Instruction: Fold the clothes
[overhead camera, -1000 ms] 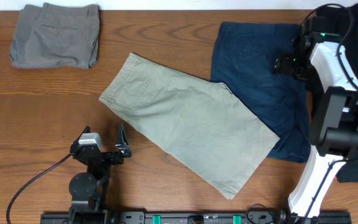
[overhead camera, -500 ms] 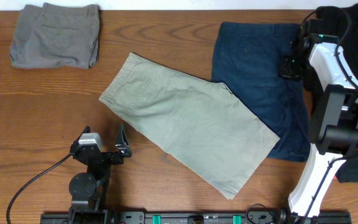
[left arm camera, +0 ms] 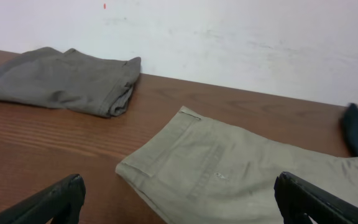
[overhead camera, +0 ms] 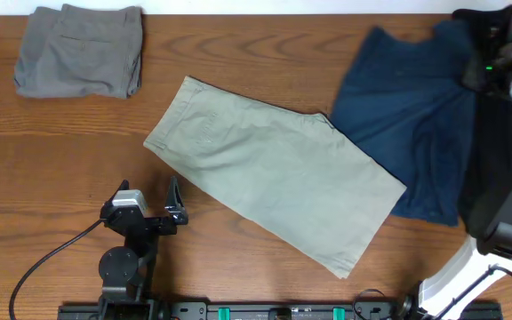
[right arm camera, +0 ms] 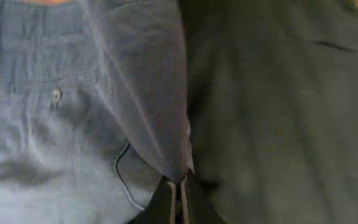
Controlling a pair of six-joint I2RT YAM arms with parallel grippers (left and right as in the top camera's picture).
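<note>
Overhead: pale khaki cotton shorts (overhead camera: pixel 274 173) lie flat in the middle, long axis slanting from far-left waistband to near-right hems; the left gripper (overhead camera: pixel 149 206), jaws spread wide and empty, sits just beside the waistband, so that arm is nearer; folded grey shorts (overhead camera: pixel 80 51) rest far left. Left wrist: waistband and back pocket lie straight ahead. Right wrist: the right gripper (right arm camera: pixel 178 200) is pinched on a fold of the rumpled navy-blue garment (right arm camera: pixel 73 124), beside a black garment (right arm camera: pixel 278 112).
</note>
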